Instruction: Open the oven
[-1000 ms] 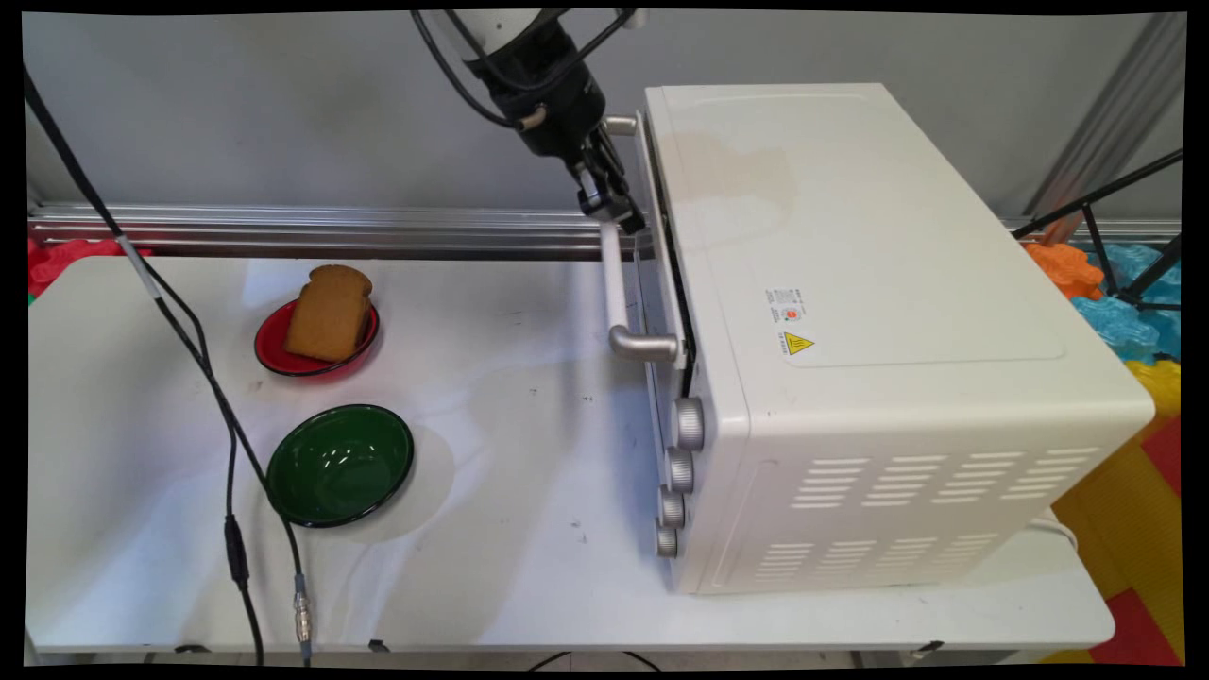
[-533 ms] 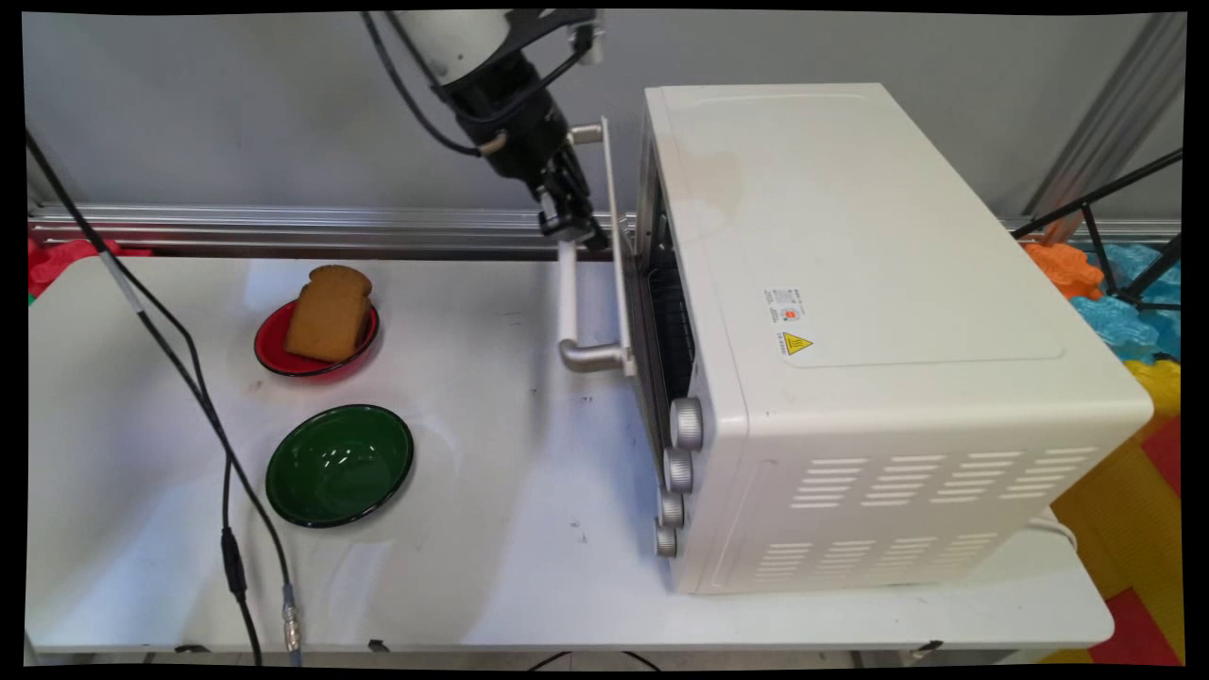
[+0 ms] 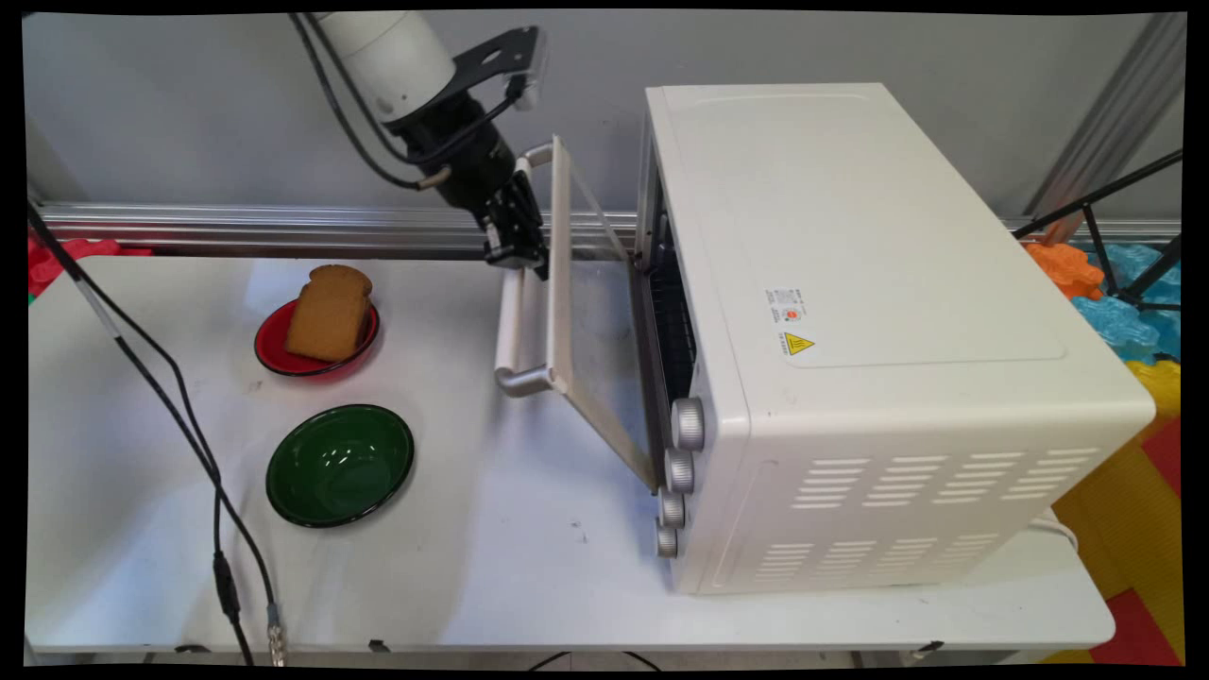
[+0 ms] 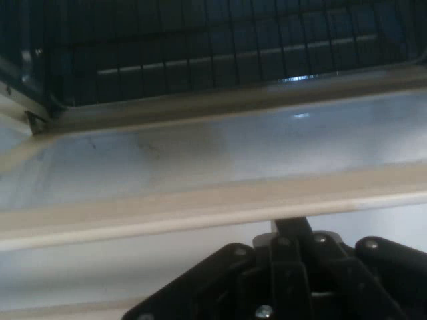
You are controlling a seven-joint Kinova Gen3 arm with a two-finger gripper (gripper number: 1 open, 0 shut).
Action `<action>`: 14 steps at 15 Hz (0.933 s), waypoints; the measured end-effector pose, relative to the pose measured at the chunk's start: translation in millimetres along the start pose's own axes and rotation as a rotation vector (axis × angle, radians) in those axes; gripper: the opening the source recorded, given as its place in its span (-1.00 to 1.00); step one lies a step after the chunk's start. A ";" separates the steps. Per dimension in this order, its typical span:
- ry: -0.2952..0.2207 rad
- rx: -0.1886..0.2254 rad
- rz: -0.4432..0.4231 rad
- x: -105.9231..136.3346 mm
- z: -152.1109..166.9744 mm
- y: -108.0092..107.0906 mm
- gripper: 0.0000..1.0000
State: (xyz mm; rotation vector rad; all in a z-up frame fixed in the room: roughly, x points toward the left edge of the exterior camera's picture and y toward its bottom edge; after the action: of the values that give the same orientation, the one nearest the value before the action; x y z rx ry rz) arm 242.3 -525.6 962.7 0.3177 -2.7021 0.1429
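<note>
White toaster oven [image 3: 888,321] on white table [image 3: 491,567], right half. Top panel carries small label w/ red mark and yellow triangular warning sign [image 3: 798,344]; print too small to read. Four silver knobs [image 3: 688,423] down front, vent slots on side. Glass door [image 3: 590,312] approx. half open, tilted out to the left; wire rack [image 4: 200,47] visible inside. Gripper [image 3: 515,247] clamped near middle of door's handle bar [image 3: 511,321]. Left of oven: bread slice [image 3: 329,312] on red plate [image 3: 274,351]; green bowl [image 3: 340,465] nearer, apart.
</note>
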 end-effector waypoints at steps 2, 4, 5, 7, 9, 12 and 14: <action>0.013 -0.008 0.008 -13.6 5.9 -2.3 -1.00; 0.027 -0.012 0.015 -22.1 11.0 -4.3 -1.00; 0.036 -0.014 0.019 -26.8 13.8 -5.4 -1.00; 0.059 -0.017 0.019 -34.2 18.0 -7.0 -1.00; 0.087 -0.019 0.013 -42.4 20.9 -8.5 -1.00; 0.133 -0.027 0.003 -61.5 24.2 -9.5 -1.00; 0.154 -0.036 0.000 -76.8 26.2 -9.5 -1.00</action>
State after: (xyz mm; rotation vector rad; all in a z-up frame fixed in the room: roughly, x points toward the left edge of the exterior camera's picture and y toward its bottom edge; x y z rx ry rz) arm 302.6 -523.3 907.6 0.2846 -2.5492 0.1142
